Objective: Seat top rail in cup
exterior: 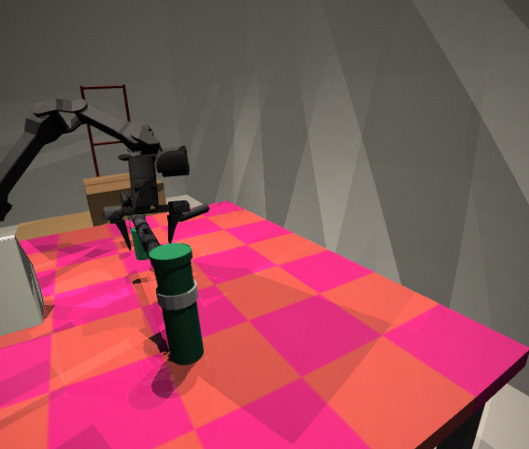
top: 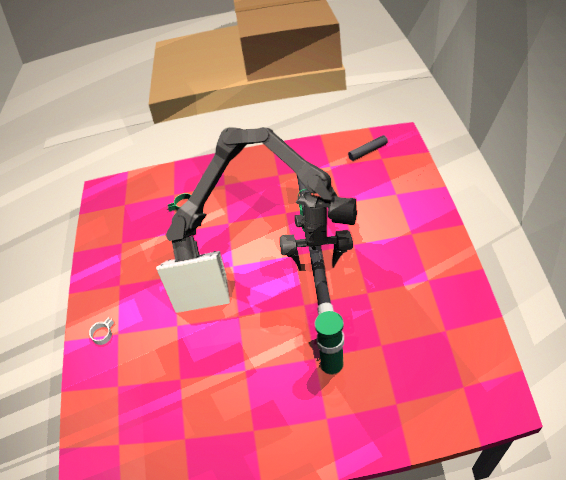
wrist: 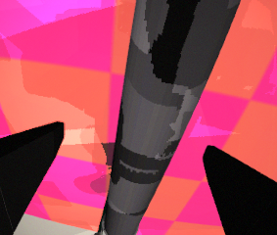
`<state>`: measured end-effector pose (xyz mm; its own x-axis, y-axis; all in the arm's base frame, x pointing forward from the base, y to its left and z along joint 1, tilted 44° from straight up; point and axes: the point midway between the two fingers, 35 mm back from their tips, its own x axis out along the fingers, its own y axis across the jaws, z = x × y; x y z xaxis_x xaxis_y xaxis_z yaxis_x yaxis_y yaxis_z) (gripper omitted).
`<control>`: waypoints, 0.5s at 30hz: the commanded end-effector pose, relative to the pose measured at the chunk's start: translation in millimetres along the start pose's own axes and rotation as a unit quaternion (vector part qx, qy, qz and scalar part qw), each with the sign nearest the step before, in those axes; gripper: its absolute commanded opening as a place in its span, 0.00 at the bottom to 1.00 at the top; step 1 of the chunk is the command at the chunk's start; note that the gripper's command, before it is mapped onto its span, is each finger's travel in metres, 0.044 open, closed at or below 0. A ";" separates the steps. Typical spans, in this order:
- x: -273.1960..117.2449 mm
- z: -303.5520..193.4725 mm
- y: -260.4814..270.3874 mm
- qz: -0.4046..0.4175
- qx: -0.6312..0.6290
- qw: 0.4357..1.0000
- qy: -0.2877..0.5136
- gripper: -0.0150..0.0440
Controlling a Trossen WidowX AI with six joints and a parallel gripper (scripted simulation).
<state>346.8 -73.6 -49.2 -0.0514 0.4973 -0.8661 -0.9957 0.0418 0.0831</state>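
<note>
Dark, stiff-looking rail (top: pixel 320 284) (exterior: pixel 145 235) (wrist: pixel 150 117), probably slippery; I'd grip mid-length, toward the tabletop's far edge from the post (top: pixel 331 356) (exterior: pixel 182 333). My gripper (top: pixel 317 267) (exterior: pixel 150 245) (wrist: pixel 137 141) stands released, fingers apart.

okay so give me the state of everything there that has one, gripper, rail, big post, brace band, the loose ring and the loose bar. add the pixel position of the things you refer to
Gripper (top: pixel 317 267) (exterior: pixel 150 245) (wrist: pixel 137 141): open, fingers clear on both sides of the rail
Rail (top: pixel 320 286) (exterior: pixel 147 237) (wrist: pixel 148 122): unheld, end at the cup; full seating unclear
Big post (top: pixel 331 359) (exterior: pixel 183 333): upright, capped
Brace band (top: pixel 331 348) (exterior: pixel 178 300): around the post, below the cap
Loose ring (top: pixel 92 334): off any post
Loose bar (top: pixel 367 148) (exterior: pixel 196 211): lying flat
</note>
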 end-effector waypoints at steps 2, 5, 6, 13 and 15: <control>-18.2 9.4 -1.6 -0.007 -0.003 1.000 0.003 1.00; -15.3 6.2 -1.5 -0.006 -0.003 1.000 0.003 1.00; -21.4 6.2 -1.4 -0.006 -0.003 1.000 0.003 1.00; -63.0 7.6 2.9 -0.006 -0.003 1.000 0.003 1.00; -63.0 7.6 2.9 -0.006 -0.003 1.000 0.003 1.00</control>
<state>348.1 -94.3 1.7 -0.0414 0.4986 -0.8658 -0.9960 0.0480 0.0753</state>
